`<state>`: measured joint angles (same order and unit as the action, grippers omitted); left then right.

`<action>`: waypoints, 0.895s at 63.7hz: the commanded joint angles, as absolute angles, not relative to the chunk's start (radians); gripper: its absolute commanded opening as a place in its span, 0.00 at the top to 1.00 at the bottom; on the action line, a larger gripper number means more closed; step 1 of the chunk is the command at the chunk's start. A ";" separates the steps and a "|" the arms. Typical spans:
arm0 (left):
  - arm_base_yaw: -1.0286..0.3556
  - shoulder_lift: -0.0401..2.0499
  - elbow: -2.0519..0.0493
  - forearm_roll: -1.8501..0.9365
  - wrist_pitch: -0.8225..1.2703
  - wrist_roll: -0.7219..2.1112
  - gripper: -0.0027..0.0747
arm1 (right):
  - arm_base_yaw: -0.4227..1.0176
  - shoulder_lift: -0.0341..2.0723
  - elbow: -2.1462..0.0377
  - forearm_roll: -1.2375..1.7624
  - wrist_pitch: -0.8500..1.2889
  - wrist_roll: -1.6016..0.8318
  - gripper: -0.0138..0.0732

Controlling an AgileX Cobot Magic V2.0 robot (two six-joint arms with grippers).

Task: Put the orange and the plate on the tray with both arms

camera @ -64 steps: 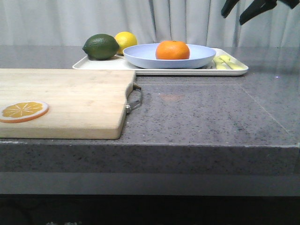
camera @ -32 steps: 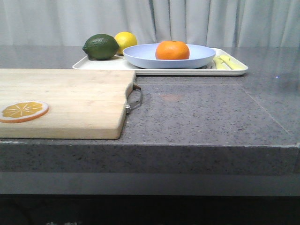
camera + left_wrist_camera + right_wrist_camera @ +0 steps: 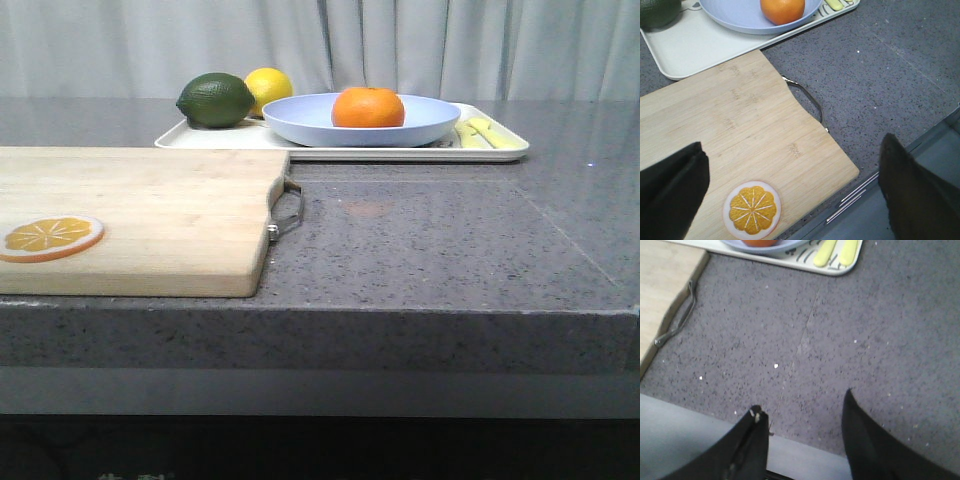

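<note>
The orange (image 3: pixel 368 107) sits in the plate (image 3: pixel 310 124), which rests on the tray (image 3: pixel 215 139) at the back of the bench (image 3: pixel 450 240), a speckled grey stone top. An avocado (image 3: pixel 215 99) and a lemon (image 3: pixel 270 86) share the tray. A cutting board (image 3: pixel 140 215) with an orange slice (image 3: pixel 50 237) lies nearer. Pale curtains hang behind. The left claw (image 3: pixel 790 190) gapes wide, empty; the right claw (image 3: pixel 805 440) is spread apart, holding nothing.

left tool (image 3: pixel 790 195) matte black, broad blunt fingers, right tool (image 3: pixel 805 440) black, tapered fingers
</note>
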<state>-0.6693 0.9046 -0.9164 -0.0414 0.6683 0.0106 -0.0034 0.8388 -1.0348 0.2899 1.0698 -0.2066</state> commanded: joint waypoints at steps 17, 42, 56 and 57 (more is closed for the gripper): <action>-0.668 0.898 -0.945 -0.044 0.599 0.000 0.11 | -0.006 0.641 -0.811 0.300 0.996 -0.217 0.41; -0.668 0.898 -0.945 -0.044 0.599 0.000 0.56 | -0.006 0.643 -0.802 0.300 1.008 -0.217 0.56; -0.668 0.898 -0.945 -0.044 0.599 0.000 0.91 | -0.006 0.643 -0.802 0.300 1.009 -0.217 0.91; -0.668 0.898 -0.945 -0.044 0.599 0.000 0.92 | -0.006 0.643 -0.802 0.300 1.009 -0.217 0.93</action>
<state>-0.6693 0.9046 -0.9164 -0.0414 0.6683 0.0106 -0.0034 0.6419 -0.7783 0.2899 1.0595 -0.2070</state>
